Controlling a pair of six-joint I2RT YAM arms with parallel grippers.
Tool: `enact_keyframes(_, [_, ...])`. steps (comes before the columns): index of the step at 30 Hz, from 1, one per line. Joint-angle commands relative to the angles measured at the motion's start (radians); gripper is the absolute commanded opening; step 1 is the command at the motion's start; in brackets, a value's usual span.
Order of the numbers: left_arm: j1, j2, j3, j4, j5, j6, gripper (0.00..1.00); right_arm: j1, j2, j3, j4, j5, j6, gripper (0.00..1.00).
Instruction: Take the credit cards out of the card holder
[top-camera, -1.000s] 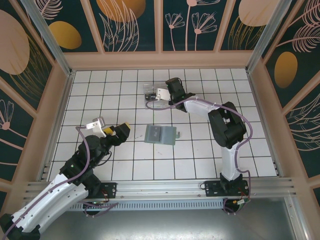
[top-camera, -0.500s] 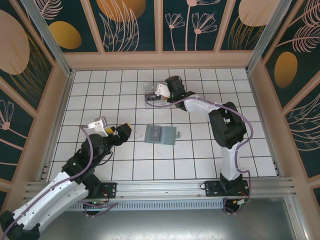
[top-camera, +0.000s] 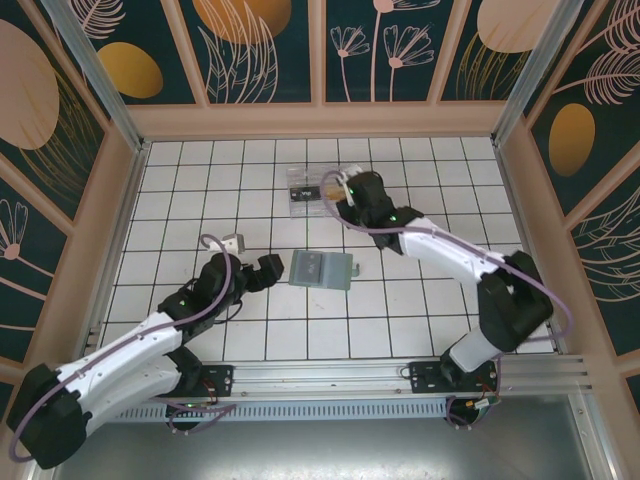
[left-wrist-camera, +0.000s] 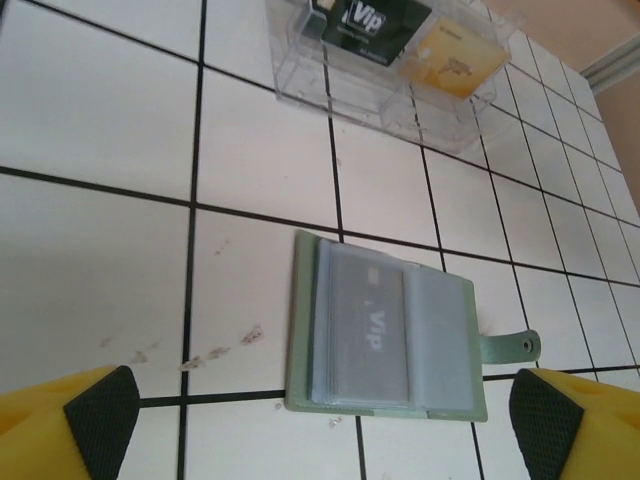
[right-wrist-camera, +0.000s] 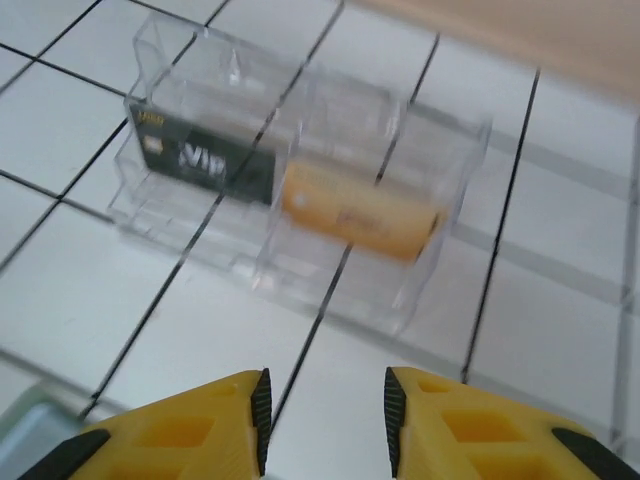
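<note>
Our left hand (top-camera: 268, 272) is wide open and empty, just left of the green card holder (top-camera: 322, 269) in the middle of the top view. We should pinch the grey card (left-wrist-camera: 368, 335) by its edge and pull it gently, straight out. Our right hand (right-wrist-camera: 325, 415) is open a little and holds nothing, near the clear box (right-wrist-camera: 300, 200). The grey card and the black card (right-wrist-camera: 200, 160) both say "Vip".

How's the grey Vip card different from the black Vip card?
The grey card is pale with faint lettering; the black card is dark with bold white lettering. The grey card lies flat under a sleeve in the open holder; the black card sits in the clear box, beside an orange card. Both read Vip.
</note>
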Motion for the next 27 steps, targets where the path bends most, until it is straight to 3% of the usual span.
enact_keyframes(1, [0.006, 0.073, 0.011, 0.109, 0.064, -0.019, 0.92, 0.019, -0.046, -0.147, 0.004, -0.12, 0.357, 0.37])
enact_keyframes(8, [0.007, 0.278, 0.044, 0.22, 0.154, -0.059, 0.73, 0.07, -0.152, -0.431, 0.204, -0.25, 0.593, 0.32])
enact_keyframes(15, [0.007, 0.447, 0.096, 0.29, 0.239, -0.073, 0.7, 0.07, -0.069, -0.461, 0.309, -0.369, 0.63, 0.31])
enact_keyframes(23, [0.006, 0.5, 0.135, 0.273, 0.238, -0.061, 0.7, 0.123, -0.147, -0.4, 0.204, -0.178, 0.634, 0.31])
enact_keyframes(27, [0.005, 0.511, 0.147, 0.261, 0.223, -0.055, 0.69, 0.162, -0.155, -0.361, 0.179, -0.169, 0.634, 0.33])
